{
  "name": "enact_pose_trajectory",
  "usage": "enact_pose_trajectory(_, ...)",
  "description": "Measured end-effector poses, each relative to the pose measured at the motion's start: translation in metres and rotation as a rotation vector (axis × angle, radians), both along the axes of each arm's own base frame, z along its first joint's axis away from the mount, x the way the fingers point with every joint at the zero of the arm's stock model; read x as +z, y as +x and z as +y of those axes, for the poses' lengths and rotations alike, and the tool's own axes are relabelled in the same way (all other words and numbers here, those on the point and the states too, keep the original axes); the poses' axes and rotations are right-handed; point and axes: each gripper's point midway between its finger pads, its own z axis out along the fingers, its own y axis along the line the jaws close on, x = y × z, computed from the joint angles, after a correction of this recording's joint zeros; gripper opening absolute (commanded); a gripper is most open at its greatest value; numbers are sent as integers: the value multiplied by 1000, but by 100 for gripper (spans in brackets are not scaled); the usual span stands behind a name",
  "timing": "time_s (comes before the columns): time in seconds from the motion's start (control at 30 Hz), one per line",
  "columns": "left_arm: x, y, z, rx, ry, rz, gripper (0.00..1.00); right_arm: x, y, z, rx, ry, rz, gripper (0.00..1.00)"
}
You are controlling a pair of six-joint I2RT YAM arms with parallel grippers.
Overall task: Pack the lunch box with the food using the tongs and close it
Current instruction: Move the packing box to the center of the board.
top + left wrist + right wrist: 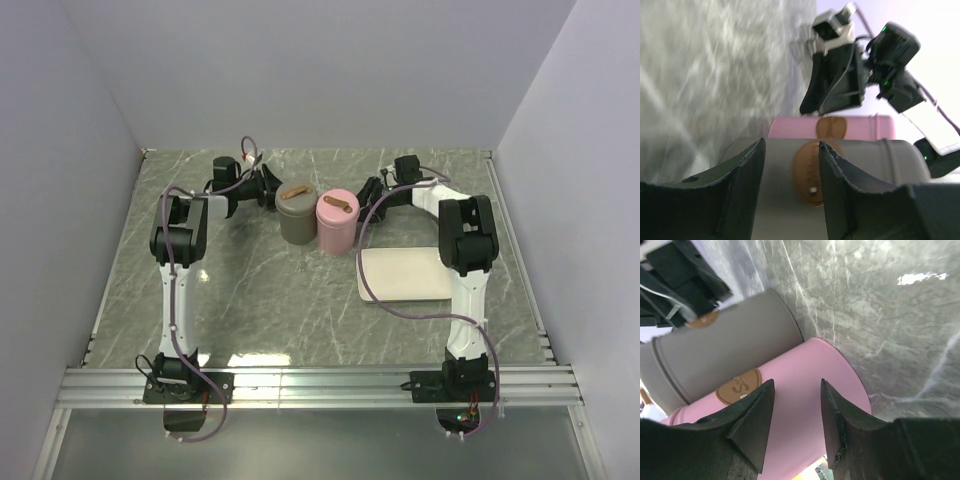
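Grey lidded canister (880, 165) sits just ahead of left gripper (790, 145), pink canister (805, 420) just ahead of right gripper (797, 385). Both jaws half-open, empty. Likely rigid, smooth, light: grip sidewall or brown lid strap (809, 172). Tongs, food not visible.

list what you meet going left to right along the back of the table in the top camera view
left gripper → grey tub → pink tub → right gripper
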Motion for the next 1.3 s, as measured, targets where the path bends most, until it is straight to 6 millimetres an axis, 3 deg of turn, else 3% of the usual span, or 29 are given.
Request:
enact_pose_trajectory(0.23,-18,-36,12,-18,29,70,51,-1,-11,11,55,2,-6,48)
enact_pose_trajectory(0.57,-4,-64,23,-32,61,25,50,-4,-34,33,140,-1,-4,48)
enact_pose_trajectory(0.9,-7,-93,30,-50,90,26,51,3,-54,36,185,-1,4,47)
enact_pose_trajectory(1.17,0,-87,46,-15,115,4,61,15,-54,38,217,-10,-38,48)
enact_pose_trajectory(1.3,28,-57,73,62,170,-97,65,44,-24,29,202,-29,-156,52)
